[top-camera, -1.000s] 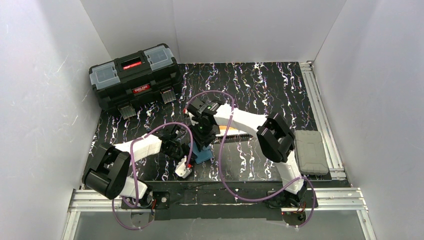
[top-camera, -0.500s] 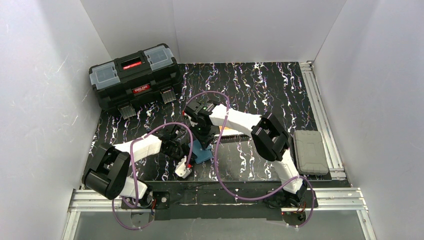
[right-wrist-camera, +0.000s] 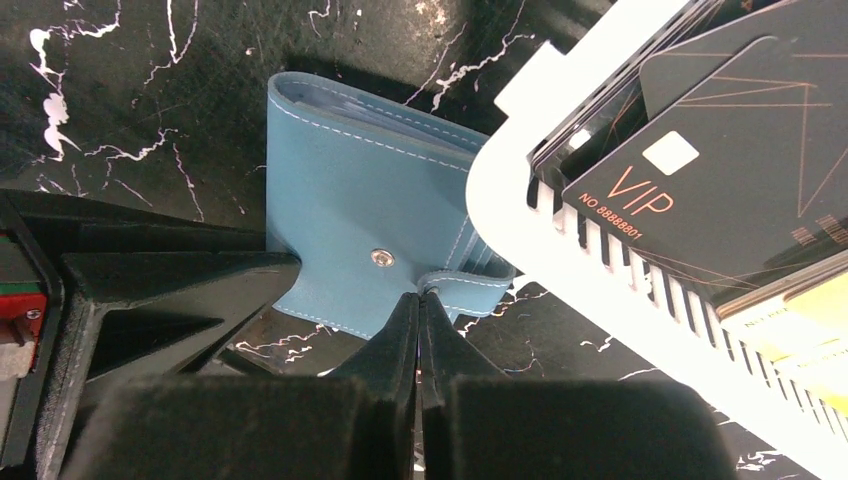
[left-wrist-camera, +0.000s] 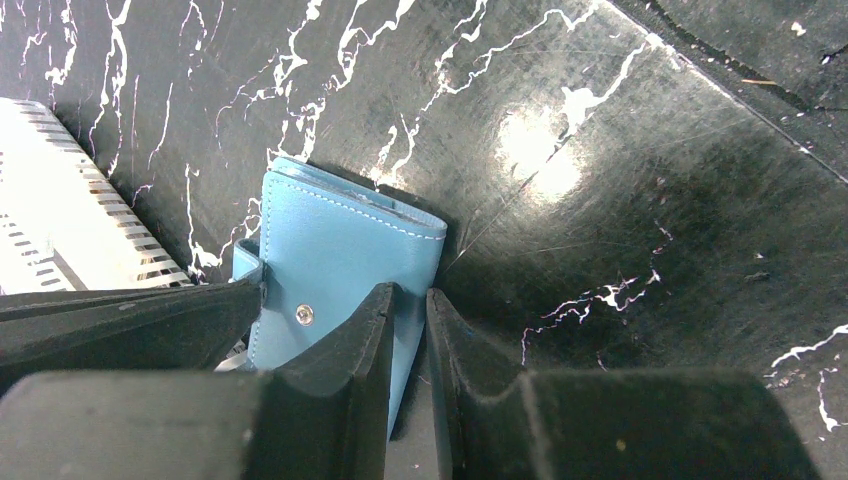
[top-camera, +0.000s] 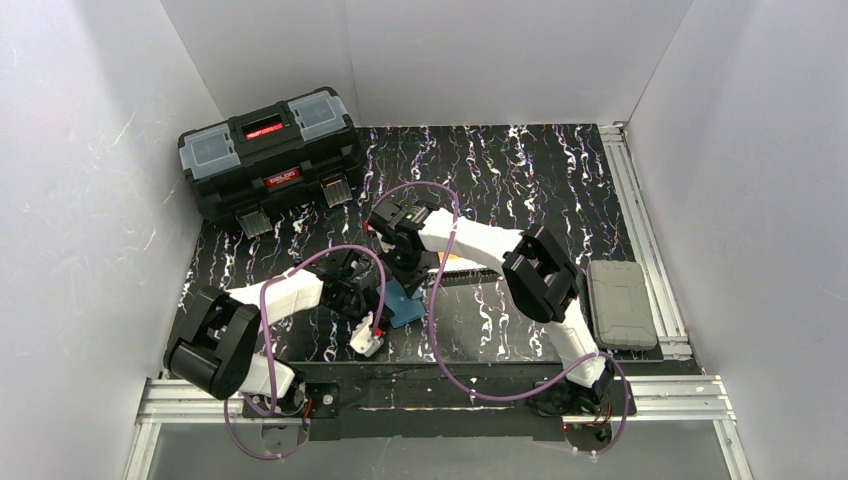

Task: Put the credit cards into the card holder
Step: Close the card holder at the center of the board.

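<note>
**Top external view.** We find the small teal-blue square card holder (top-camera: pixel 408 311) on the black marbled table (top-camera: pixel 520 170), near the front centre. The left gripper (top-camera: pixel 384 306) meets it from the left and the right gripper (top-camera: pixel 404 282) from the far side. Neither is clearly nearer.

**Left wrist view.** The left gripper (left-wrist-camera: pixel 408 294) is clamped on the card holder (left-wrist-camera: pixel 335 255), whose right edge runs into the narrow slot between the fingers. The holder lies folded. The white mesh basket (left-wrist-camera: pixel 60 220) sits just to its left.

**Right wrist view.** The right gripper (right-wrist-camera: pixel 420 300) has its jaws pressed fully together. Its tips are at the free end of the teal snap-button tab (right-wrist-camera: pixel 468 288), which wraps the holder's edge on the basket (right-wrist-camera: pixel 510 215) side. We cannot tell whether the tab is nipped or only touched. The metal stud (right-wrist-camera: pixel 380 258) shows bare, so we judge the tab unfastened. A glossy black credit card (right-wrist-camera: pixel 720 170) and a yellow-orange card (right-wrist-camera: pixel 815 305) lie in the basket.

**Finding.** The tab lies directly ahead of the right fingertips, its length crosswise to them. We judge that opening the cover falls to the right arm while the left pins the holder.
</note>
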